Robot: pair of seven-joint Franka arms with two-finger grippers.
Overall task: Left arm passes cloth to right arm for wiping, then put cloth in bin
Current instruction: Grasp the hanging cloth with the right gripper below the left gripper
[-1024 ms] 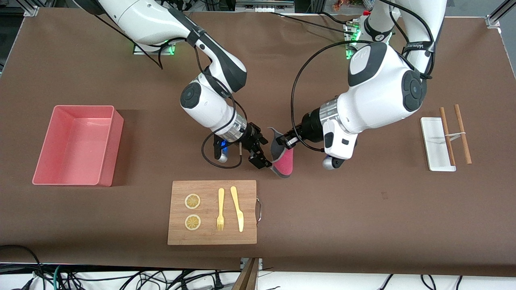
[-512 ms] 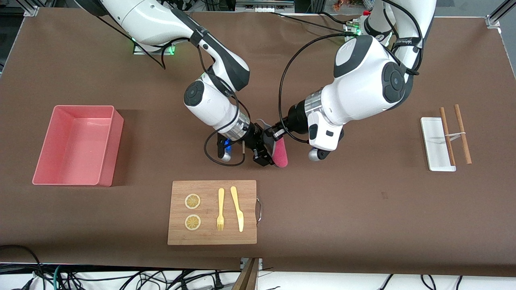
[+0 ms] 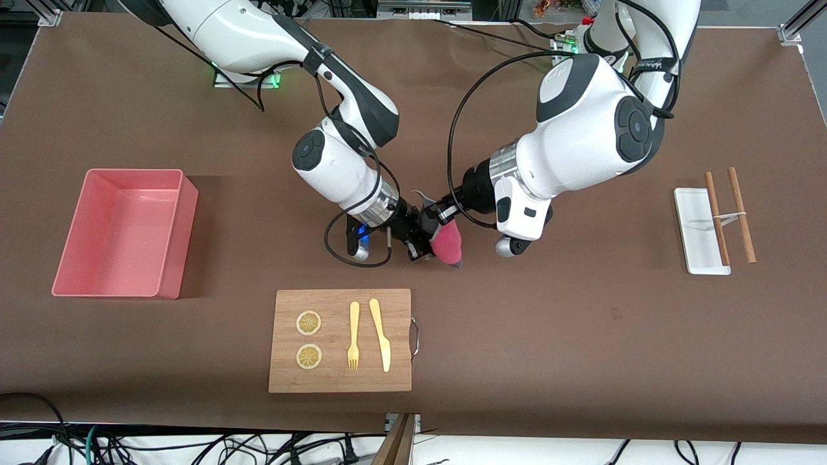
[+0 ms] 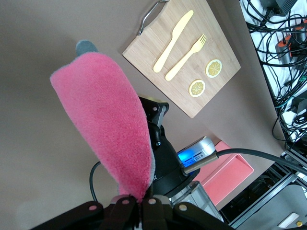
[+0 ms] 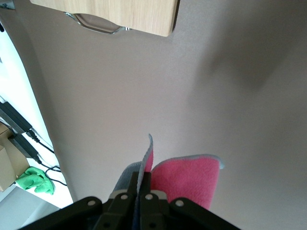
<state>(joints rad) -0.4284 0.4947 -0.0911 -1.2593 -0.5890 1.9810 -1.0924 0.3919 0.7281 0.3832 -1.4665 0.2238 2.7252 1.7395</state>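
Note:
The cloth [image 3: 448, 244], red-pink terry with a grey back, hangs in the air above the table's middle, over the bare brown surface beside the wooden board. Both grippers pinch it. My left gripper [image 3: 440, 214] is shut on its upper edge; in the left wrist view the pink face [image 4: 105, 120] rises from the closed left gripper [image 4: 140, 207]. My right gripper [image 3: 423, 241] is shut on the cloth's edge from the bin's side; the right wrist view has the grey-edged fold [image 5: 146, 158] clamped in the right gripper [image 5: 139, 190]. The pink bin [image 3: 132, 172] stands open at the right arm's end.
A wooden board [image 3: 336, 303] with a fork, a knife and two lemon slices lies nearer to the front camera than the grippers. A white tray [image 3: 694, 213] and two brown sticks [image 3: 740, 213] lie at the left arm's end.
The left arm brought the cloth toward the right gripper. The right gripper's fingers, open a second ago, have shut on the cloth. The cloth now hangs bunched between both grippers.

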